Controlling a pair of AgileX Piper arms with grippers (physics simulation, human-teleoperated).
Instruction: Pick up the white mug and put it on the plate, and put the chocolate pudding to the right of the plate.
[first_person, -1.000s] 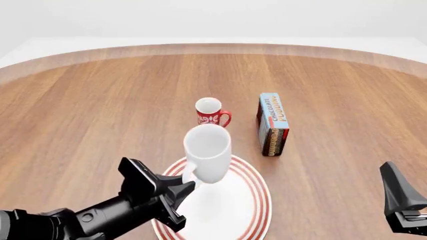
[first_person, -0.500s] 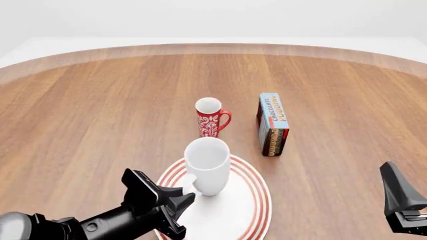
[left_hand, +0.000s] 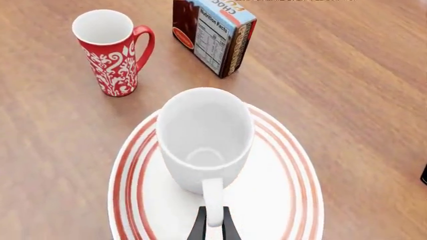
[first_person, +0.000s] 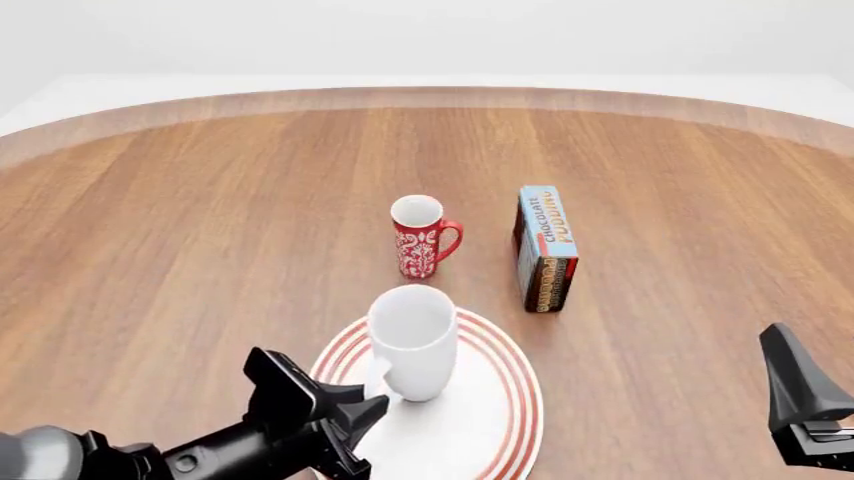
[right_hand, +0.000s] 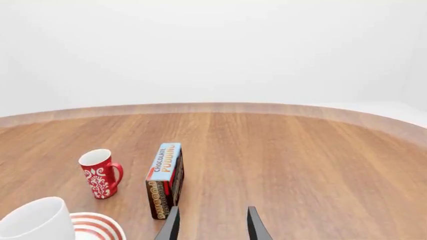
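The table (first_person: 200, 200) carries everything, and the plate (first_person: 501, 400) lies near its close edge with the white mug (first_person: 412, 340) standing upright on it, so the first half of the task looks done or nearly so. The left gripper (left_hand: 212, 227) has its fingers closed narrowly on the mug's handle; whether the mug's base fully rests on the plate is hard to tell from these angles. The chocolate pudding (first_person: 546, 248) stands on its long edge beyond the plate and a little to its right, beside the red mug (first_person: 422, 236), untouched. The right gripper (right_hand: 211, 225) hangs empty, fingers parted, near the table's right side. Releasing the handle and moving the box remain.
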